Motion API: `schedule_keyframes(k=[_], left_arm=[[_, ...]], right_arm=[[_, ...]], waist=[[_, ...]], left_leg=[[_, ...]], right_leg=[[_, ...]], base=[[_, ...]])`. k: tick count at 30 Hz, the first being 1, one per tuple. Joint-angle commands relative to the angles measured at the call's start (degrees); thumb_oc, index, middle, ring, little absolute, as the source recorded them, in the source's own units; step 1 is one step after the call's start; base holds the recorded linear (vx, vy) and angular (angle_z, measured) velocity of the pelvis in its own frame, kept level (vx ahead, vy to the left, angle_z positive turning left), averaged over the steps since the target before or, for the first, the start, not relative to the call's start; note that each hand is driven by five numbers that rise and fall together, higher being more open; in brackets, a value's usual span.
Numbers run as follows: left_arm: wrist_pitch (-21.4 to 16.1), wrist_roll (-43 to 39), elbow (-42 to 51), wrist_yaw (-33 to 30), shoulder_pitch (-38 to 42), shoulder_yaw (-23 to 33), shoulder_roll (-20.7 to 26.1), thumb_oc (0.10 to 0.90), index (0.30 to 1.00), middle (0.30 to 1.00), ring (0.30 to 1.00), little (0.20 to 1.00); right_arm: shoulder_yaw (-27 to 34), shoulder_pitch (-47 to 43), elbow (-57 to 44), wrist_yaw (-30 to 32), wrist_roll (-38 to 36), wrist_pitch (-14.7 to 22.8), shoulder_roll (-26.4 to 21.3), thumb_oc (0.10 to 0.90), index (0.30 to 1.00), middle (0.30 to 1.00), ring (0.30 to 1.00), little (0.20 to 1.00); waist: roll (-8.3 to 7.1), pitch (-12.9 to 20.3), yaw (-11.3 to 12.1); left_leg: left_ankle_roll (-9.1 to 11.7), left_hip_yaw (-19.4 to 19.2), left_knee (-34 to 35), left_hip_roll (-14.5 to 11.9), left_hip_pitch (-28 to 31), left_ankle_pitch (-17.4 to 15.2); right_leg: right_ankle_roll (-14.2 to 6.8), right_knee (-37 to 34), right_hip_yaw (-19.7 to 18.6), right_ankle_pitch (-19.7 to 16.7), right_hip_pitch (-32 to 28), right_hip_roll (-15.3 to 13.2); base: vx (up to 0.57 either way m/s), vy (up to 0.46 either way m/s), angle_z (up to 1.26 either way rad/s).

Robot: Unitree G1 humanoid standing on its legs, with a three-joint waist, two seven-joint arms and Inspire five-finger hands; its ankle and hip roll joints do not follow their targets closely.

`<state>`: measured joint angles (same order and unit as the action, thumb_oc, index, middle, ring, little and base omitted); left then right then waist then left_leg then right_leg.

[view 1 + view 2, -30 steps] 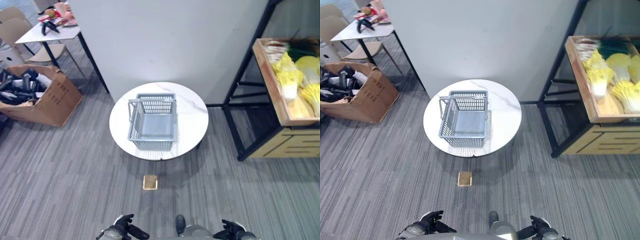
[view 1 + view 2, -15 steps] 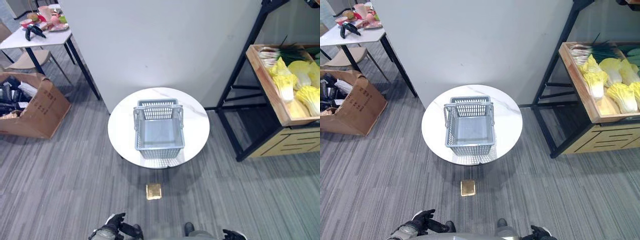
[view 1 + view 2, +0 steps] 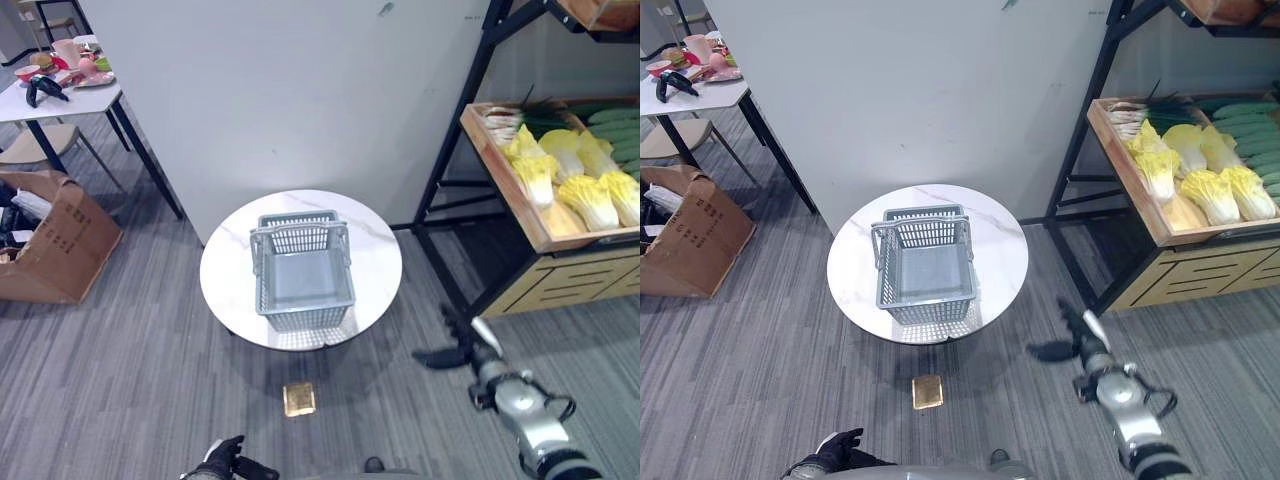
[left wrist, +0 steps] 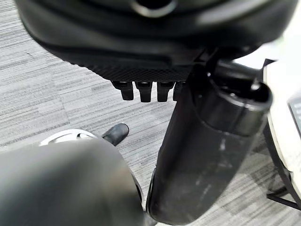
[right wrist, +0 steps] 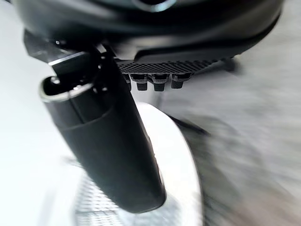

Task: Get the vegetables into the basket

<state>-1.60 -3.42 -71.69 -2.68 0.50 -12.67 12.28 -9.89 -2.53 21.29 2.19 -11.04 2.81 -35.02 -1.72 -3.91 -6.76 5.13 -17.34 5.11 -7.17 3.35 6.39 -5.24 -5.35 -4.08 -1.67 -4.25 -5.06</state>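
An empty grey plastic basket (image 3: 270,300), handle upright, stands in the middle of a round white table (image 3: 378,262). Pale yellow cabbages (image 3: 565,175), green cucumbers (image 3: 618,124) and green onions (image 3: 515,115) lie in a wooden tray (image 3: 505,185) on a shelf at the right. My right hand (image 3: 455,346) is raised over the floor between the table and the shelf, fingers straight and thumb (image 5: 108,141) out, holding nothing. Low at the bottom edge, my left hand (image 3: 226,460) hangs open and empty, its thumb (image 4: 207,155) stretched out.
The tray rests in a black metal shelf frame (image 3: 452,150). A white partition wall (image 3: 290,90) rises behind the round table. A small tan square (image 3: 298,398) lies on the grey carpet. At the left are a cardboard box (image 3: 55,245) and a cluttered white table (image 3: 55,95).
The camera has shifted, bringing the shelf closer into view. My right arm has risen from the bottom edge up toward the gap between table and shelf. The left hand stays low.
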Motion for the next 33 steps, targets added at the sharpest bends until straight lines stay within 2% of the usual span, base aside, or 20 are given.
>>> schedule_keyframes(k=[1,6,10,12,14,16,17,20,21,23,28,31,33], left_arm=[[-0.08,-0.05,-3.68,-0.8,1.41,-0.35,-0.65,0.9,1.0,1.0,1.0,1.0],[0.33,-0.15,-3.15,-1.18,1.78,-0.68,-0.45,0.9,1.0,1.0,1.0,1.0],[0.24,-0.21,-2.83,-1.46,1.97,-1.66,-0.18,0.9,1.0,1.0,1.0,1.0],[0.02,-0.44,-2.62,-1.95,2.36,-3.34,-0.04,0.9,1.0,1.0,1.0,1.0],[-0.06,-0.72,-2.5,-2.37,2.63,-3.81,-0.02,0.9,1.0,1.0,1.0,1.0],[-1.27,-1.51,-1.04,-6.28,3.54,-4.32,1.02,0.9,1.0,1.0,1.0,1.0],[-1.26,-1.52,-1.03,-6.32,3.59,-4.17,0.9,0.9,1.0,1.0,1.0,1.0],[-2.63,-3.22,0.98,-12.06,4.13,-3.54,1.6,0.9,1.0,1.0,1.0,1.0],[-2.62,-3.22,0.99,-12.07,4.15,-3.47,1.53,0.9,1.0,1.0,1.0,1.0],[-2.75,-4.63,0.7,-12.89,3.52,-3.12,1.79,0.9,1.0,1.0,1.0,1.0],[-3.16,-5.41,-0.93,-14.28,4.34,-3.24,3.32,0.9,1.0,1.0,1.0,1.0],[-3.38,-5.62,-1.01,-14.4,4.64,-3.44,3.47,0.9,1.0,1.0,1.0,1.0],[-3.77,-5.39,-0.8,-14.9,5.54,-4.71,4.01,0.9,1.0,1.0,1.0,1.0]], right_arm=[[3.27,-9.78,-6.45,1.41,2.57,5.21,-3.34,0.9,1.0,1.0,1.0,1.0],[-1.37,-17.91,-11.4,0.8,5.14,5.18,-6.93,0.9,1.0,1.0,1.0,1.0],[-5.66,-24.34,-9.58,0.8,4.8,5.19,-8.71,0.9,1.0,1.0,1.0,1.0],[-12.64,-34.88,-4.84,1.0,4.96,4.84,-10.54,0.9,1.0,1.0,1.0,1.0],[-15.23,-38.5,-2.2,1.23,4.82,4.72,-10.76,0.9,1.0,1.0,1.0,1.0],[-21.03,-47.64,5.37,2.23,5.19,4.14,-12.81,0.9,1.0,1.0,1.0,1.0],[-21.4,-48.1,5.7,2.26,5.11,4.28,-12.74,0.9,1.0,1.0,1.0,1.0],[-26.65,-57.71,13.34,4.52,6.32,3.77,-15.14,0.9,1.0,1.0,1.0,1.0],[-26.87,-57.97,13.52,4.52,6.27,3.84,-15.09,0.9,1.0,1.0,1.0,1.0],[-30.89,-64.17,19.61,4.94,6.8,3.41,-15.86,0.9,1.0,1.0,1.0,1.0],[-36.57,-75.55,35.34,6.07,7.69,3.11,-14.15,0.9,1.0,1.0,1.0,1.0],[-37.65,-77.64,38.28,6.38,8.33,3.09,-13.67,0.9,1.0,1.0,1.0,1.0],[-39.49,-81.27,45.41,6.97,9.92,2.86,-13.18,0.9,1.0,1.0,1.0,1.0]], waist=[[-1.69,-1.79,1.31],[-2.7,-2.73,2.92],[-3.25,-3.33,3.87],[-4.04,-4.31,4.92],[-4.4,-4.72,5.24],[-5.42,-5.95,6.71],[-5.33,-5.97,6.55],[-6.42,-7.79,8.32],[-6.35,-7.77,8.23],[-6.99,-8.35,9.15],[-7.79,-10.02,10.37],[-7.83,-10.39,10.54],[-8.12,-11.33,11.12]], left_leg=[[2.14,4.43,-0.11,0.27,2.68,-2.75],[2.11,5.0,-0.11,-0.18,2.16,-2.66],[2.18,5.3,-0.11,-0.31,1.57,-2.47],[2.36,5.7,-0.11,-0.54,0.78,-2.08],[2.44,5.93,-0.11,-0.61,0.25,-1.89],[2.69,6.72,-0.11,-0.75,-1.67,-1.18],[2.69,6.74,-0.11,-0.75,-1.73,-1.17],[3.05,8.13,-0.11,-0.74,-5.08,-0.13],[3.05,8.14,-0.11,-0.75,-5.13,-0.12],[3.14,8.74,-0.11,-0.78,-6.26,0.14],[3.5,10.33,-0.11,-0.8,-9.26,1.07],[3.59,10.77,-0.11,-0.86,-10.11,1.3],[3.78,11.79,-0.11,-0.84,-11.94,1.75]], right_leg=[[-2.07,0.6,1.83,0.81,-1.12,1.13],[-2.13,0.46,2.46,0.58,-0.69,1.33],[-2.19,0.37,2.9,0.51,-0.41,1.53],[-2.22,0.37,3.23,0.31,0.08,1.6],[-2.22,0.38,3.36,0.16,0.42,1.6],[-2.23,0.35,3.75,-0.21,1.9,1.74],[-2.23,0.36,3.77,-0.21,1.96,1.74],[-2.43,0.35,4.58,-1.35,4.93,1.96],[-2.43,0.35,4.59,-1.36,4.98,1.97],[-2.47,0.35,4.8,-1.37,5.77,2.21],[-2.53,0.35,5.63,-1.75,8.0,2.3],[-2.56,0.35,5.89,-1.88,8.66,2.28],[-2.66,0.35,6.34,-2.38,10.27,2.29]], base=[[0.0,0.0,0.0],[-0.01,-0.002,0.01],[-0.02,-0.007,0.1],[-0.04,-0.009,0.05],[-0.05,-0.017,0.12],[-0.07,-0.02,0.2],[-0.07,-0.019,0.1],[-0.08,-0.024,0.12],[0.0,0.011,0.27],[0.0,0.015,0.21],[-0.01,0.004,0.11],[-0.03,-0.001,0.1],[-0.03,0.008,0.09]])
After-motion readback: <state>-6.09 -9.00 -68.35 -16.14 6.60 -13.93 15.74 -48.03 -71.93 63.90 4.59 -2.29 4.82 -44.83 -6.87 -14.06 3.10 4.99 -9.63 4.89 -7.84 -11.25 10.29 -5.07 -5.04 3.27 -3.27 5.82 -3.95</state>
